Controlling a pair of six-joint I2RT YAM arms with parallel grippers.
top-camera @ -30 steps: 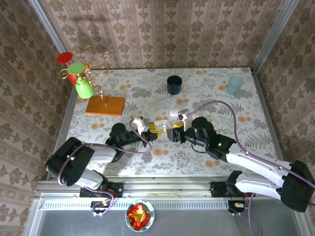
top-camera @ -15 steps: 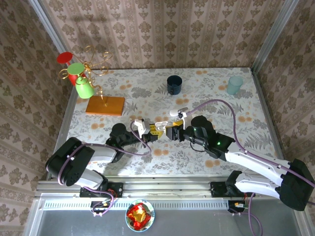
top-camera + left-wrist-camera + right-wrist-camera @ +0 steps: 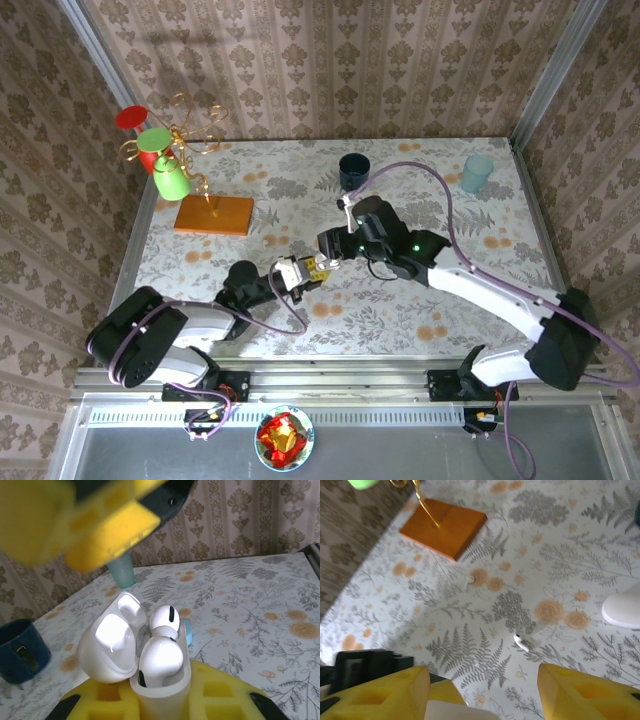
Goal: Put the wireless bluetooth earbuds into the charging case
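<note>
In the left wrist view the white charging case (image 3: 159,690) stands upright between my left gripper's (image 3: 160,697) yellow pads, lid (image 3: 107,647) swung open to the left. Two white earbuds (image 3: 161,661) (image 3: 165,620) sit in its wells. My left gripper (image 3: 296,271) is shut on the case near the table's middle. My right gripper (image 3: 322,256) hovers just above and behind it, its fingers (image 3: 75,525) looming over the case. That gripper (image 3: 484,682) is open with nothing between its pads. Two loose earbuds (image 3: 521,642) (image 3: 469,581) lie on the table beneath.
A wooden base (image 3: 443,527) with a wire mug stand (image 3: 180,145) is at the back left. A dark blue cup (image 3: 353,171) and a teal cup (image 3: 477,172) stand at the back. Another white case (image 3: 622,610) lies right of the loose earbuds.
My right gripper has swung from the case's right side up and back-left over it, its jaws a little wider. The left gripper with the case stayed about where it was.
</note>
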